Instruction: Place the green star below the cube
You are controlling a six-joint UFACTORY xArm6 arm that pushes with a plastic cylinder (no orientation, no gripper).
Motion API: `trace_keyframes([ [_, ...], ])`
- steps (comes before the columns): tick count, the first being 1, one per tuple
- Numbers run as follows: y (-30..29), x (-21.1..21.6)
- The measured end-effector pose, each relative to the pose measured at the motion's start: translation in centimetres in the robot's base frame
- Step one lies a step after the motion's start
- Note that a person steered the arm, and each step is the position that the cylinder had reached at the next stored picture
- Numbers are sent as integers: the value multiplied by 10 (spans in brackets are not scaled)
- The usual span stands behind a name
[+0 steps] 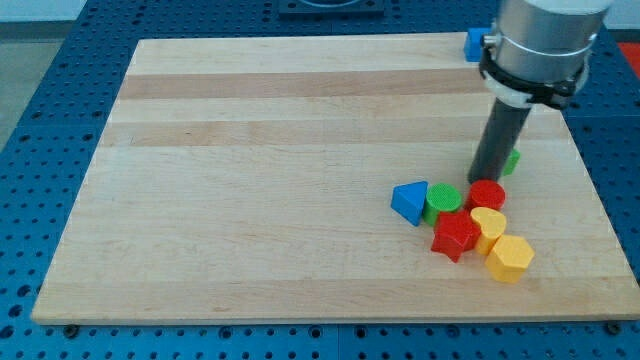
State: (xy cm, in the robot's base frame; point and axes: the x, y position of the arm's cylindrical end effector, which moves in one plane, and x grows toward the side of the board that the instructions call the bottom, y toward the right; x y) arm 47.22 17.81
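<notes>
The green star [513, 160] lies near the board's right side, mostly hidden behind my rod; only a small green part shows. The blue cube [473, 44] sits at the board's top right corner, partly hidden by the arm. My tip [483, 181] rests on the board just left of and below the green star, right above the red cylinder [487, 195]. The star is far below the cube and slightly to its right.
A cluster lies below my tip: a blue triangular block [410, 202], a green cylinder [443, 200], a red star [455, 235], a yellow rounded block [489, 224] and a yellow hexagon [510, 258]. The board's right edge [590, 190] is close.
</notes>
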Motion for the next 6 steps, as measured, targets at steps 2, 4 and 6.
trace_keyframes([
  [2,15,3],
  [4,19,3],
  [6,20,-17],
])
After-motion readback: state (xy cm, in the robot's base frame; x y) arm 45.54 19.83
